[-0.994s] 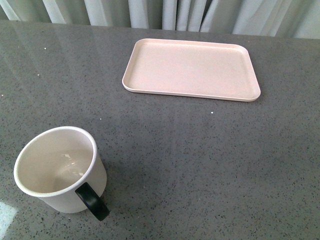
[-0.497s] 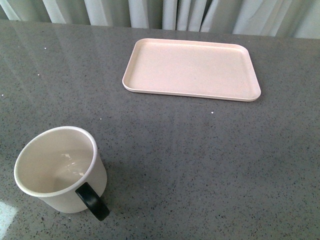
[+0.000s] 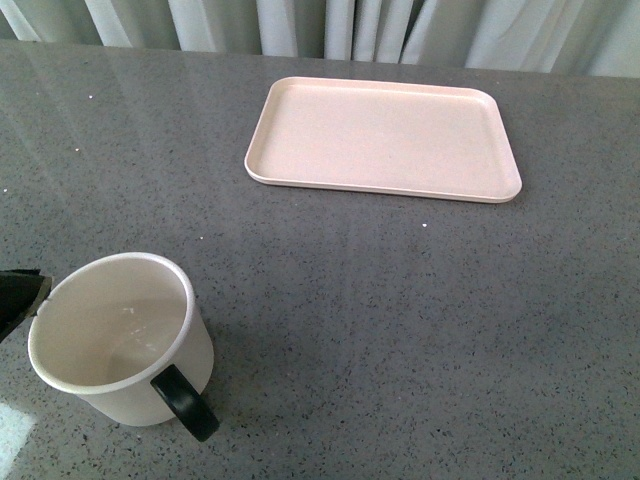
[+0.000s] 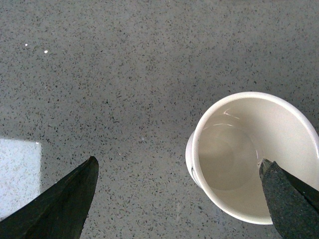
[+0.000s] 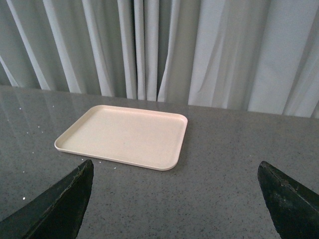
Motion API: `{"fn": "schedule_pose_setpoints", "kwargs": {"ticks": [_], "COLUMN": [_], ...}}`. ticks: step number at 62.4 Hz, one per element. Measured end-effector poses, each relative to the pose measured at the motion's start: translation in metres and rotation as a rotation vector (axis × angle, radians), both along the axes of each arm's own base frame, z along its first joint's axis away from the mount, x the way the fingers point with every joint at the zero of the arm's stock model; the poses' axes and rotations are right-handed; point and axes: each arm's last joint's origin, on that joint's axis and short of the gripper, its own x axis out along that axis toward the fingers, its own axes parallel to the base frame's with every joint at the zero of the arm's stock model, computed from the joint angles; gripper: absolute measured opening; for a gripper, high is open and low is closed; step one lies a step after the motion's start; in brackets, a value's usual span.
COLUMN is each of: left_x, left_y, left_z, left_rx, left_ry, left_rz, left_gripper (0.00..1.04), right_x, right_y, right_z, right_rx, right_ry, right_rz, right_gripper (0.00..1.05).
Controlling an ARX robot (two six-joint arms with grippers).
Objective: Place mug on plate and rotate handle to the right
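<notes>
Your left gripper (image 4: 178,164) hangs spread wide, 1 finger by the white cylindrical mug (image 3: 120,340), likely lining up a grasp. The mug stands on the grey speckled table (image 3: 400,320), well apart from the pale pink rectangular plate (image 3: 380,135). Your right gripper (image 5: 174,165) gapes empty.

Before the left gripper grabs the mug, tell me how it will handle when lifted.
The mug looks rigid and glossy, so probably slippery to pinch. It is empty, so likely light. Its handle sticks out one side, so it may swing in a loose grip.

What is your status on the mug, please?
Left gripper open by mug, no grasp. Right gripper open, empty. Mug upright on table, off plate, handle toward robot. Nothing between them.
</notes>
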Motion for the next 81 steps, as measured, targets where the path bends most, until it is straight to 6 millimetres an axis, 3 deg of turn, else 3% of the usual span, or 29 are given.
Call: {"fn": "schedule_pose_setpoints", "kwargs": {"ticks": [81], "left_x": [0.049], "left_y": [-0.003], "left_z": [-0.030], "left_rx": [0.002], "left_ry": [0.147], "left_rz": [-0.120], "left_gripper": [0.96], "right_x": [0.000], "right_y": [0.000], "right_z": [0.000], "right_rx": [0.000], "right_ry": [0.000], "right_rz": [0.000], "right_gripper": [0.96]}}
